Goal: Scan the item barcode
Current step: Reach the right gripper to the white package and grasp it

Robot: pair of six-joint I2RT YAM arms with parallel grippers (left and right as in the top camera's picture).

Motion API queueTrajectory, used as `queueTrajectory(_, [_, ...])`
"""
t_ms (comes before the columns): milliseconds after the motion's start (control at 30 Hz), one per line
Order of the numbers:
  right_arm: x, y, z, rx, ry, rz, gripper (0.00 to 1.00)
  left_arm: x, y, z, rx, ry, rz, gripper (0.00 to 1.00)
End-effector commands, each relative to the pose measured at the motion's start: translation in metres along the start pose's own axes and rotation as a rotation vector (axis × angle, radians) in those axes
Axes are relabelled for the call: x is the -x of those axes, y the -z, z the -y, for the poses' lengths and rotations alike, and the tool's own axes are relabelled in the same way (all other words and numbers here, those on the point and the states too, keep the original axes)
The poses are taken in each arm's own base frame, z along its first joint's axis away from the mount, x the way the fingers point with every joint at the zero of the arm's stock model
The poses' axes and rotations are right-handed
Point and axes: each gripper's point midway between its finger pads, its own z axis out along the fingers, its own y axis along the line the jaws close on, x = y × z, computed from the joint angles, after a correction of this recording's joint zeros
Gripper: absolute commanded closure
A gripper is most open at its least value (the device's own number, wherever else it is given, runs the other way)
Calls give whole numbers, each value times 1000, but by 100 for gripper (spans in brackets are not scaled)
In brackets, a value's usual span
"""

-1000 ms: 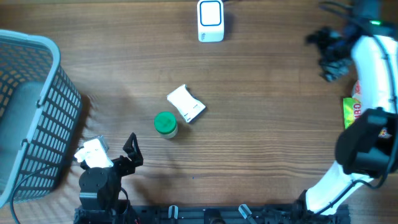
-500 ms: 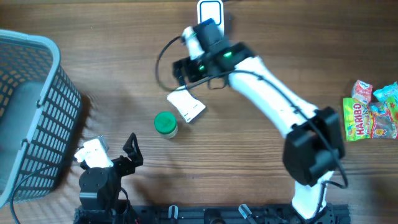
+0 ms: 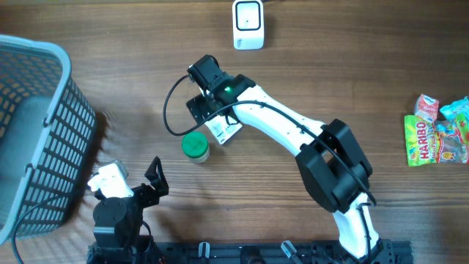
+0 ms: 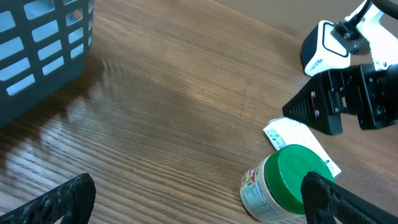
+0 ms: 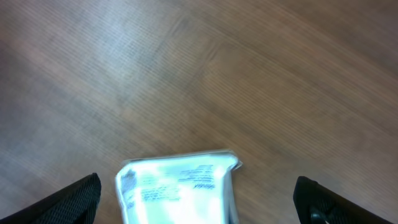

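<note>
Right arm is hovering over a white packet, jaws spread wide.

The right gripper [image 5: 199,202] is hanging with its dark fingers far apart and gripping nothing. The flat, glossy white packet [image 5: 177,186], rectangular with small print on it, is lying below and between them near the middle of the wood-grain table [image 3: 330,66]. Just beside the packet, on its near-left side, a small round jar [image 3: 195,146] with a smooth green lid and a printed label is standing upright. The white rounded scanner [image 3: 248,24] is sitting at the far edge. A grey plastic lattice basket [image 3: 69,139] is standing at the left edge, and crinkled bright candy bags [image 3: 432,132] are lying at the right edge. The left gripper [image 4: 199,208] is resting at the near-left corner, jaws also wide and holding nothing.
</note>
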Motion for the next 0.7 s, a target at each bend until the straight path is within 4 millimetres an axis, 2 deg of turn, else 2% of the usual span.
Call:
queueTrajectory(0, [-24,-21,-18,104,21,-89,0,0,0,2,-15,5,1,0])
queueTrajectory(167, [-45,-39,-12,68,24,-159,0,0,0,3,-16,5,1,0])
queueTrajectory(433, [-63,-57,-9,50,56,-215,0,0,0,3,-16,5,1,0])
queueTrajectory(567, [-59,-58,-5,30,58,-200,1,0,0,2,-15,5,1,0])
queueTrajectory(667, [-50,-59,-7,34,50,-161,14,0,0,2,-15,5,1,0])
